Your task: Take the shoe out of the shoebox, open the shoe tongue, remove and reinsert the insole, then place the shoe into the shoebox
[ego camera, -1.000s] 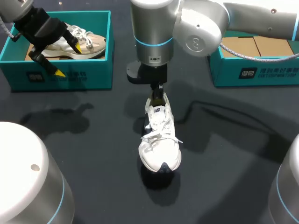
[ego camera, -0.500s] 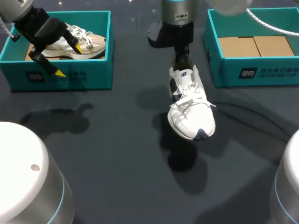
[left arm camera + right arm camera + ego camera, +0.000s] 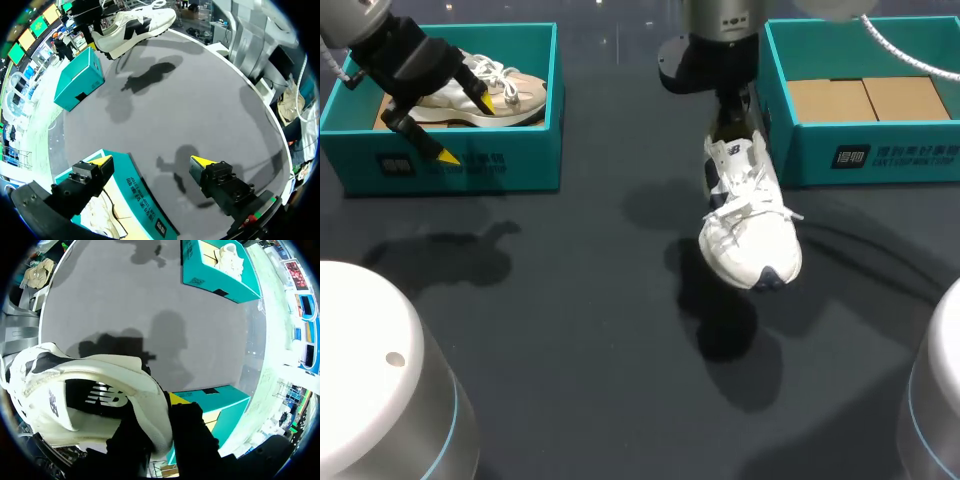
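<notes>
Head view: you have bare desk (image 3: 540,320) across the middle and front, and a wide lane between the left shoebox (image 3: 450,165) and the right shoebox (image 3: 865,160). The lane's right side is taken by the white shoe (image 3: 750,225). It hangs above the desk from the right arm (image 3: 720,30), whose jaws grip its heel, just beside the right shoebox's left wall. The right shoebox's cardboard floor lies uncovered. The left shoebox holds a beige shoe (image 3: 485,90), and the left arm (image 3: 390,50) hangs over its front wall, jaws apart. Grey arm housings (image 3: 380,390) block both near corners
</notes>
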